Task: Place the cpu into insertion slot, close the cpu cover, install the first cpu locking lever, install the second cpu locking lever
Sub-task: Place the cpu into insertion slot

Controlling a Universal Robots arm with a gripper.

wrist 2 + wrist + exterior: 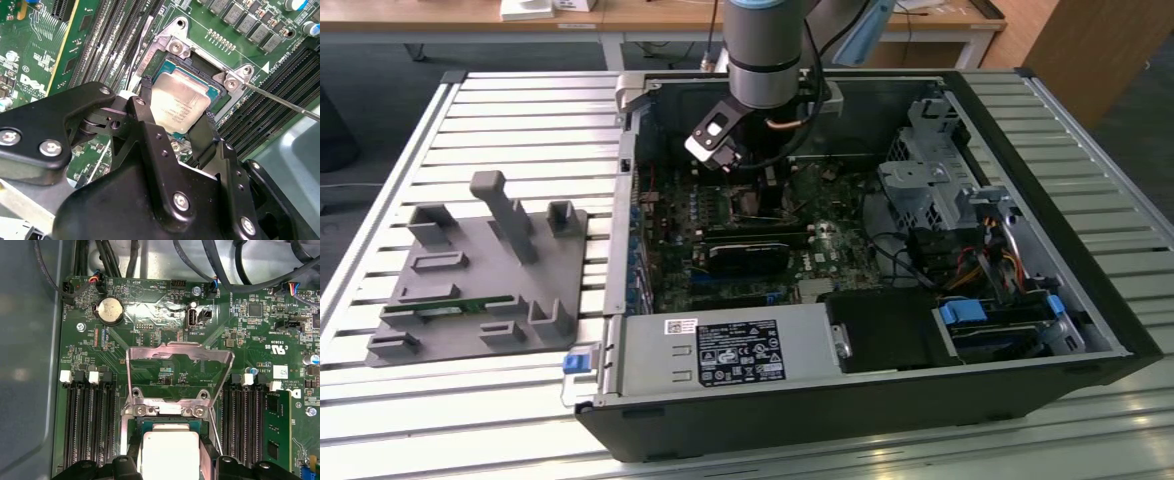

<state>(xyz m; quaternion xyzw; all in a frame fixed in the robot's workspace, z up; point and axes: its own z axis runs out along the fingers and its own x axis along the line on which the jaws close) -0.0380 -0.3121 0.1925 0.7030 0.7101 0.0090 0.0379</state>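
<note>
The jaws clench the cpu by 2 opposite edges, with the gripper reaching down into the far part of the open computer case. The case lies on a slatted table, and a grey fixture plate sits just beside it on the exterior view's left. Inside, on the green motherboard, the cpu cover stands raised on its hinge, clear of the chip. The cpu lies flat in the insertion slot, silver top up. 1 locking lever and a second locking lever jut out from the slot's corners.
</note>
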